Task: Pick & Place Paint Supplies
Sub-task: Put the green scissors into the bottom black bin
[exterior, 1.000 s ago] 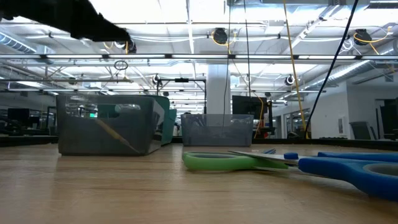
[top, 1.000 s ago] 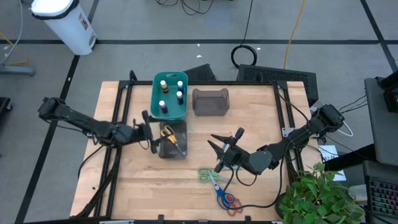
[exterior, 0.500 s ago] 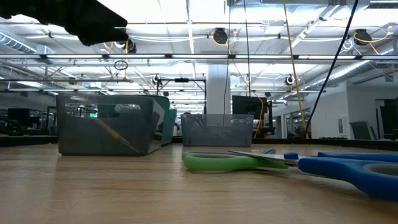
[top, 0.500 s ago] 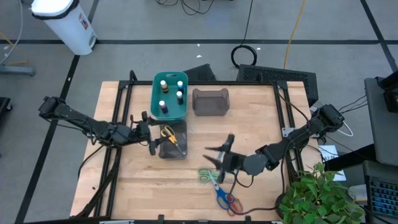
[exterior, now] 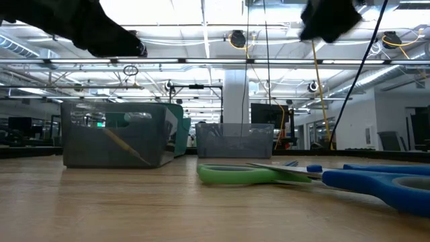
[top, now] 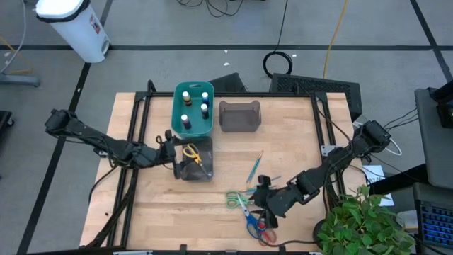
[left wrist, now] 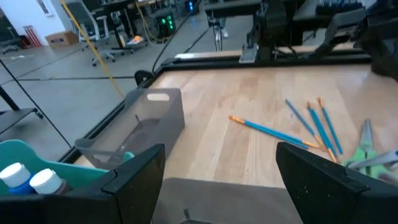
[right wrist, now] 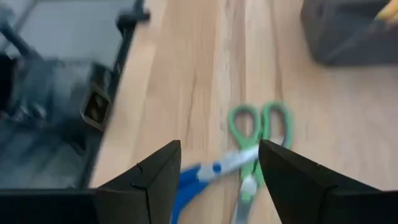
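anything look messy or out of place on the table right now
Yes: the supplies not yet binned lie loose. Thin blue brushes are scattered at angles on the wooden table, and green-handled scissors and blue-handled scissors overlap in a heap under the open right gripper. Nothing looks spilled or broken.

Paint bottles (top: 192, 106) stand in the far-left bin (top: 177, 120), with an empty bin (top: 240, 116) just right of it. One pair of scissors (top: 191, 152) lies in the nearer bin (top: 195, 172). Brushes (top: 253, 170) lie mid-table; more scissors (top: 248, 209) lie nearer the front edge.
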Controlling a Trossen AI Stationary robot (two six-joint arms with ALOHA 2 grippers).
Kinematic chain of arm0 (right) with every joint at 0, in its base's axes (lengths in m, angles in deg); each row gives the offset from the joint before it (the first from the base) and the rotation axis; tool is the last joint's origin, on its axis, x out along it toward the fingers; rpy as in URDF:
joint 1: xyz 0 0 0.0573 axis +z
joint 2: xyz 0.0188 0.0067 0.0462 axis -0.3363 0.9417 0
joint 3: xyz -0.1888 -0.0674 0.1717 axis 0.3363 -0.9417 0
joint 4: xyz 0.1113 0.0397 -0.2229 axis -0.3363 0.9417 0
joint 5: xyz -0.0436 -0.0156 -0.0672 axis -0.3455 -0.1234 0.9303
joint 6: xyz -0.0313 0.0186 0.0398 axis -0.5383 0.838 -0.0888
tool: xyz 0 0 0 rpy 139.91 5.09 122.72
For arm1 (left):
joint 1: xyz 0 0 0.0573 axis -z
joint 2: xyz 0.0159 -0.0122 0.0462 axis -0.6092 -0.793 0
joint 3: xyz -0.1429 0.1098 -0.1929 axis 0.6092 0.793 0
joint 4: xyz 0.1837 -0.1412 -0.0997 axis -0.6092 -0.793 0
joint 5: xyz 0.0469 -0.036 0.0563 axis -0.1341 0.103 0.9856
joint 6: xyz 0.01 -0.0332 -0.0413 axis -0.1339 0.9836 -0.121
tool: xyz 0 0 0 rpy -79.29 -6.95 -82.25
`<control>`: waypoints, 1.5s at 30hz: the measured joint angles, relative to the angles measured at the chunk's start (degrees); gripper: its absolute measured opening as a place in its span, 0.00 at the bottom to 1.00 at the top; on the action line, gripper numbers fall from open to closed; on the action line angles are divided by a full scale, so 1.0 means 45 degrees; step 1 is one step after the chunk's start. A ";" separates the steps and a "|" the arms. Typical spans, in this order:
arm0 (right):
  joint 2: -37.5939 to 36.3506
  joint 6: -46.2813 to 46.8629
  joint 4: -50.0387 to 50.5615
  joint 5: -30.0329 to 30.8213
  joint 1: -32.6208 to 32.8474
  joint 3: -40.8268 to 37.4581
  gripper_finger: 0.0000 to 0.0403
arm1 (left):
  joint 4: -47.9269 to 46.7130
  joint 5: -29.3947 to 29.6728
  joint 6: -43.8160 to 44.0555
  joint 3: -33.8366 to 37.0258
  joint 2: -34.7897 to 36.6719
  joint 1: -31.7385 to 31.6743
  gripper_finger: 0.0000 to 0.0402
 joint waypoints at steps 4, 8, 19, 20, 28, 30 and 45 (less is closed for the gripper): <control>0.0122 -0.0274 -0.1735 -0.0007 0.0152 -0.0814 0.50 | 0.0107 -0.0006 0.0070 0.0000 -0.0435 -0.0040 0.78; 0.0177 -0.0923 -0.3825 -0.0015 0.0130 -0.1879 0.50 | 0.0219 -0.0009 0.0073 0.0000 -0.0609 -0.0040 0.78; 0.0153 -0.1972 -0.8424 -0.0006 -0.0536 -0.3358 0.50 | 0.0731 -0.0009 0.0068 0.0000 -0.0599 -0.0040 0.78; 0.0193 -0.2021 -0.8596 -0.0008 -0.0628 -0.3359 0.50 | 0.0755 -0.0009 0.0068 0.0000 -0.0599 -0.0040 0.78; 0.1343 -0.2847 -1.0654 -0.0018 -0.1204 -0.3368 0.50 | 0.0758 -0.0009 0.0015 0.0000 -0.0599 -0.0040 0.78; 0.1560 -0.2979 -1.0802 -0.0039 -0.1217 -0.3373 0.49 | 0.0758 -0.0009 0.0020 0.0000 -0.0599 -0.0040 0.78; 0.1775 -0.2927 -1.1501 -0.0015 -0.1300 -0.3368 0.49 | 0.0756 -0.0009 0.0024 0.0000 -0.0599 -0.0040 0.78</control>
